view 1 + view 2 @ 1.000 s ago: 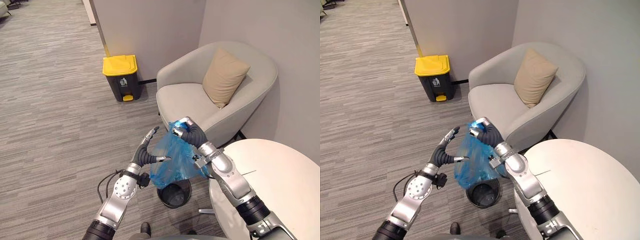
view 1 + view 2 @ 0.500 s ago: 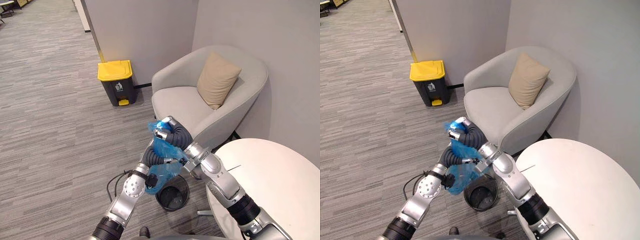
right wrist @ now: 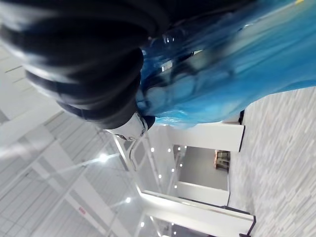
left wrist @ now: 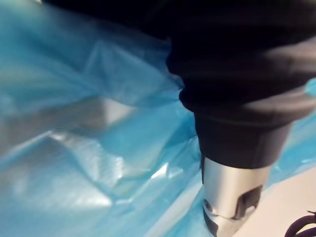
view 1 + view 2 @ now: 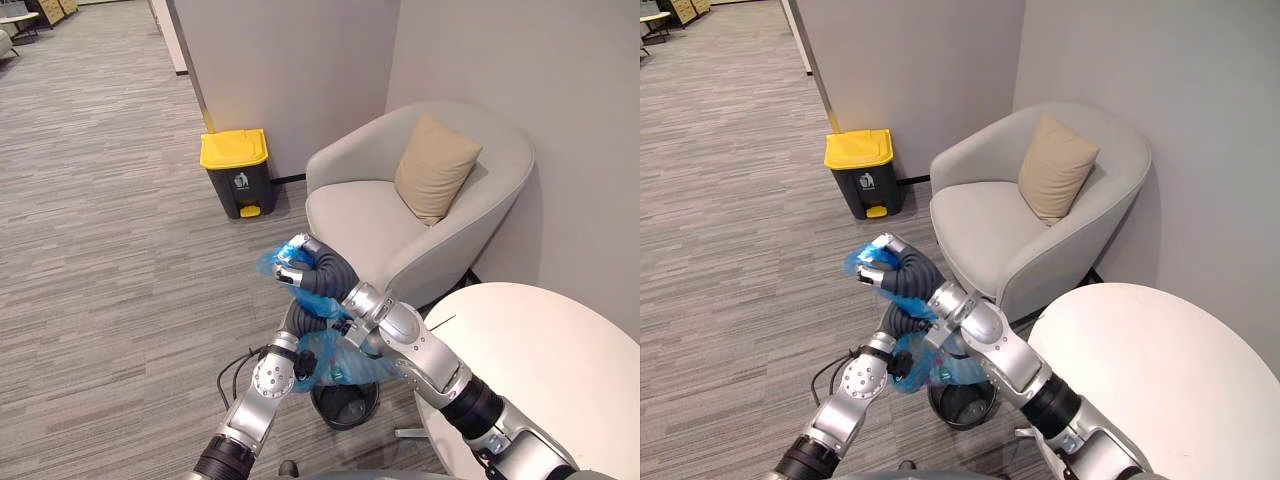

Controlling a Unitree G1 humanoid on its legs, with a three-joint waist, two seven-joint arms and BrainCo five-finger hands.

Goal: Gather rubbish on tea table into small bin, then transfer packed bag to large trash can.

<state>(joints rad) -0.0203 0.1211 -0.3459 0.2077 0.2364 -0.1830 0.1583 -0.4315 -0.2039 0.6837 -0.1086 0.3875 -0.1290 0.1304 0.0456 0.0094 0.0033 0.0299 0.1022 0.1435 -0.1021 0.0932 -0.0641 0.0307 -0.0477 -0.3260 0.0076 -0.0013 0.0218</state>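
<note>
Bag [image 5: 338, 360] hangs over the bin [image 5: 346, 404], its top clenched in the right hand [image 5: 297, 268]; the left hand [image 5: 299, 320] lies against it, and its grasp cannot be told.

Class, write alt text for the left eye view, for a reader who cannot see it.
The right robot hand grips the gathered top of a blue bag above a small black bin on the floor, with the left robot hand lower beside the bag. Behind stand a yellow-lidded trash can and a grey armchair with a tan cushion.
</note>
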